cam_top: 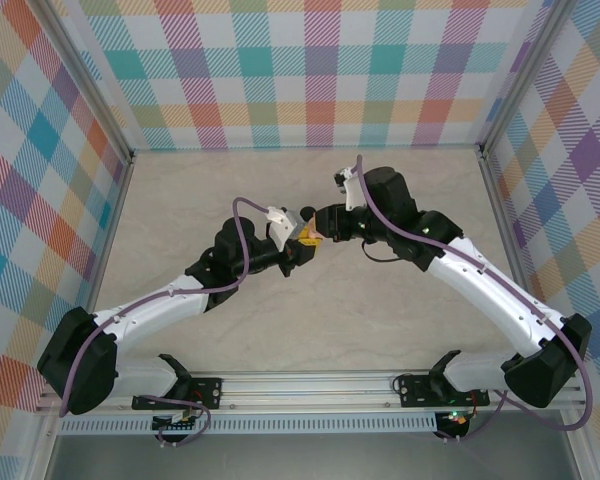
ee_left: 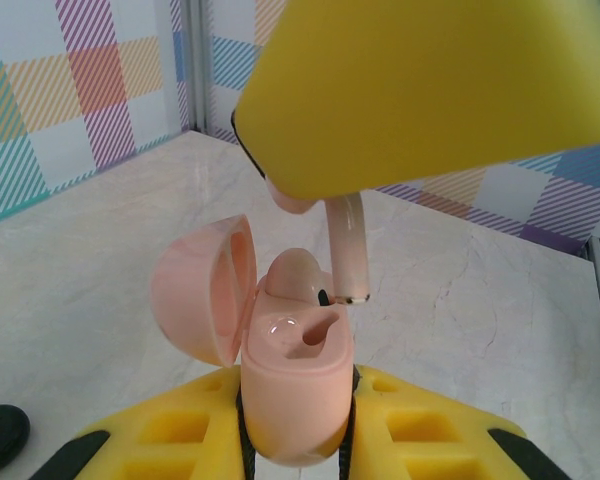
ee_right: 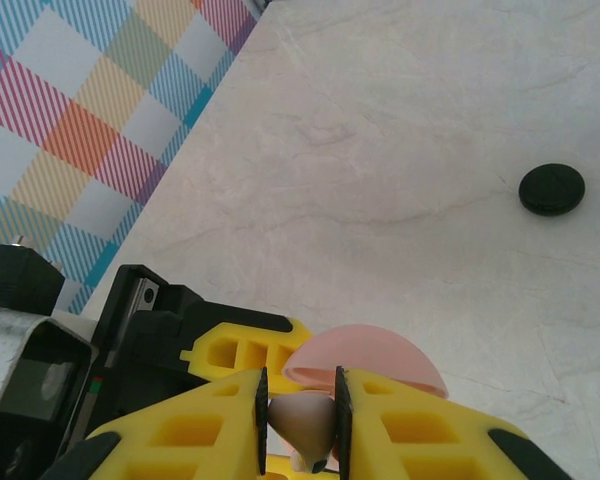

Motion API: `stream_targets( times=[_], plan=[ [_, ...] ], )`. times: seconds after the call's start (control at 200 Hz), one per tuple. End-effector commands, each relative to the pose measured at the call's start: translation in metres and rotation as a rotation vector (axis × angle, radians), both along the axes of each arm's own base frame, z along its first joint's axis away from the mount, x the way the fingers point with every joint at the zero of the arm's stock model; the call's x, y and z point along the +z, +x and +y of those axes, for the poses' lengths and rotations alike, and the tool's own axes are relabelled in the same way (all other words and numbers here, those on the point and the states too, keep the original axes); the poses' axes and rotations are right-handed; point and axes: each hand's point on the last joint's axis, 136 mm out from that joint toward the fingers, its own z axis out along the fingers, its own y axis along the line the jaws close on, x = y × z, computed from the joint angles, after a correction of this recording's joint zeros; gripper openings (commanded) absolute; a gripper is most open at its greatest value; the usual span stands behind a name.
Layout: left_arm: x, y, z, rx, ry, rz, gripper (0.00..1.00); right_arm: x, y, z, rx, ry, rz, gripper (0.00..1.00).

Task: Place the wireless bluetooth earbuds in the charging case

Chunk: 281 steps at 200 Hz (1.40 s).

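Over the bench [ee_left: 80, 260], the left hand [ee_left: 298, 445] clamps the open pink case [ee_left: 290, 375] while the right hand [ee_right: 300, 410] pinches a pink bud [ee_left: 348, 250], stem down just above the empty slot [ee_left: 315, 335]; mid-insertion, this likely calls for a straight, aligned descent before letting go.

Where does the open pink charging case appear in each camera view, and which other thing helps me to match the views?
Top external: the pink charging case is a tiny spot near the middle of the picture.
Left wrist: the pink charging case stands at bottom centre, opened towards the left.
Right wrist: its lid rises at the bottom edge, centre.
Shared landmark: the black round case, lying close to it.
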Motion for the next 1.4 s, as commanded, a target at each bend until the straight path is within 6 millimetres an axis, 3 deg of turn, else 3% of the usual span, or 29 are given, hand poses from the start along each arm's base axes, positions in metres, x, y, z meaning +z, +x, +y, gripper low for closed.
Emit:
stream_targets(
  times=[0.0, 1.4],
  plan=[
    [0.024, -0.008, -0.007, -0.037, -0.034, -0.054, 0.25, 0.016, 0.005, 0.003, 0.000, 0.002, -0.062, 0.27],
    [0.028, -0.003, -0.006, -0.009, -0.048, -0.037, 0.24, -0.008, 0.007, 0.008, 0.001, -0.113, -0.054, 0.27]
  ],
)
